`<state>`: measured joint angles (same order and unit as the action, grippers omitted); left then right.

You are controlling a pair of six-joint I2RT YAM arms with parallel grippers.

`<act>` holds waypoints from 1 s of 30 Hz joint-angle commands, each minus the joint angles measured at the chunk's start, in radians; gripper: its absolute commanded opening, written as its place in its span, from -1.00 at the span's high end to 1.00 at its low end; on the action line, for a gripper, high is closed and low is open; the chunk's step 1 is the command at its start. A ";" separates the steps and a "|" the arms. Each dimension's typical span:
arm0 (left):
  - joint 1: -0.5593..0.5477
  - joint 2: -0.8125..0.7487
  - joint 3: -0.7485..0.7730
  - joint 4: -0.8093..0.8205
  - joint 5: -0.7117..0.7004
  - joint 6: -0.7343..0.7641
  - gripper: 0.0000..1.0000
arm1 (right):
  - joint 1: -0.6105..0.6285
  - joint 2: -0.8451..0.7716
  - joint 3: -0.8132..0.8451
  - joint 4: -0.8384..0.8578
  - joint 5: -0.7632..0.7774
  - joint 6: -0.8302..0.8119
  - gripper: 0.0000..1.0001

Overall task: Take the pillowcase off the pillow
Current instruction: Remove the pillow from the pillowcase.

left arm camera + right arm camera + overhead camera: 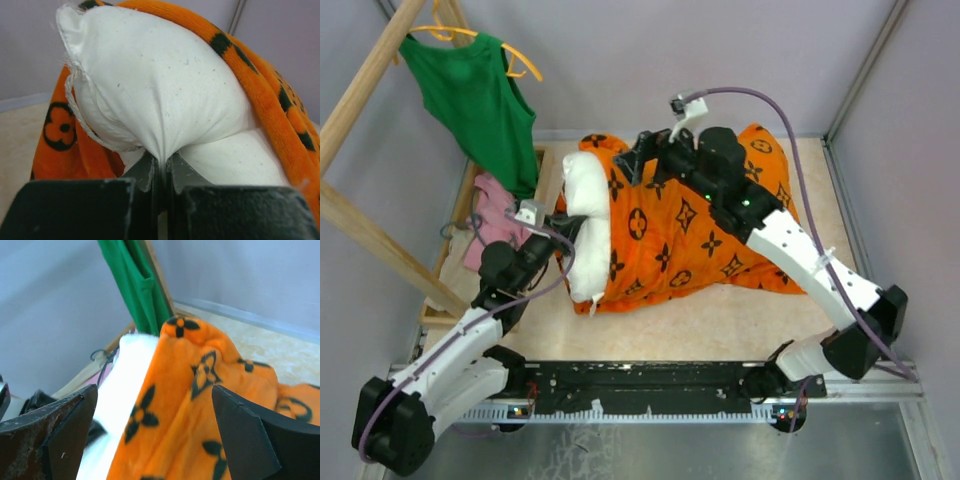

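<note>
The orange pillowcase (690, 235) with black flower motifs lies across the middle of the table. The white pillow (588, 220) sticks out of its left end. My left gripper (563, 238) is shut on a pinch of the pillow's white fabric (160, 85), which bunches into the jaws (165, 162), with the pillowcase (270, 100) draped behind. My right gripper (645, 160) hovers over the far left part of the pillowcase. Its fingers (155, 405) stand wide open above the orange pillowcase (190, 410) and the pillow's edge (122, 390), gripping nothing.
A green tank top (475, 100) hangs on a yellow hanger from a wooden rack (360, 220) at the far left. A pink cloth (495, 215) lies at the rack's foot, beside the left gripper. Grey walls close in the back and right.
</note>
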<state>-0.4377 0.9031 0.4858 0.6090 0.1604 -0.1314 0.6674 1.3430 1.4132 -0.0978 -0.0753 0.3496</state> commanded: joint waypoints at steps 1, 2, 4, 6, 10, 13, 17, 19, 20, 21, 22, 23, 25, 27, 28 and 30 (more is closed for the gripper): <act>-0.007 -0.114 -0.120 0.242 0.129 -0.090 1.00 | 0.049 0.142 0.112 -0.017 0.057 -0.095 -0.90; -0.006 -0.126 -0.124 0.240 0.142 -0.093 1.00 | 0.055 0.174 0.130 -0.018 0.054 -0.102 -0.90; -0.006 -0.140 -0.119 0.211 0.159 -0.087 1.00 | 0.064 0.234 0.153 -0.013 0.054 -0.113 -0.88; -0.008 -0.148 -0.118 0.184 0.167 -0.075 1.00 | 0.076 0.284 0.178 -0.012 0.061 -0.123 -0.88; -0.007 -0.157 -0.107 0.161 0.154 -0.036 1.00 | 0.081 0.361 0.193 -0.027 0.173 -0.075 -0.81; -0.007 -0.183 -0.089 0.115 0.162 -0.025 1.00 | 0.054 0.325 0.118 0.017 0.278 -0.032 -0.41; -0.008 -0.232 -0.109 0.103 0.143 -0.024 1.00 | -0.048 0.223 -0.022 0.091 0.274 0.049 0.09; -0.008 -0.254 -0.102 0.078 0.149 -0.021 1.00 | -0.099 0.188 -0.087 0.110 0.270 0.074 0.29; -0.009 -0.268 -0.096 0.065 0.150 -0.021 1.00 | -0.123 0.172 -0.113 0.114 0.273 0.083 0.47; -0.008 -0.284 -0.089 0.050 0.152 -0.022 1.00 | -0.145 0.159 -0.141 0.116 0.278 0.095 0.56; -0.009 -0.303 -0.082 0.037 0.149 -0.025 1.00 | -0.164 0.145 -0.169 0.117 0.281 0.104 0.62; -0.008 -0.321 -0.078 0.022 0.139 -0.029 1.00 | -0.182 0.134 -0.195 0.120 0.284 0.112 0.65; -0.008 -0.363 -0.071 -0.001 0.100 -0.039 1.00 | -0.207 0.115 -0.243 0.122 0.292 0.128 0.66; -0.007 -0.408 -0.070 -0.021 0.076 -0.040 1.00 | -0.225 0.111 -0.274 0.116 0.292 0.139 0.67; -0.008 -0.426 -0.069 -0.030 0.062 -0.042 1.00 | -0.228 0.113 -0.274 0.104 0.287 0.146 0.67; -0.008 -0.455 -0.062 -0.048 0.021 -0.053 1.00 | -0.229 0.116 -0.268 0.099 0.253 0.147 0.61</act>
<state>-0.4503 0.5484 0.3477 0.4229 0.2790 -0.1829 0.4828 1.4750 1.1511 -0.0078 0.1005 0.4923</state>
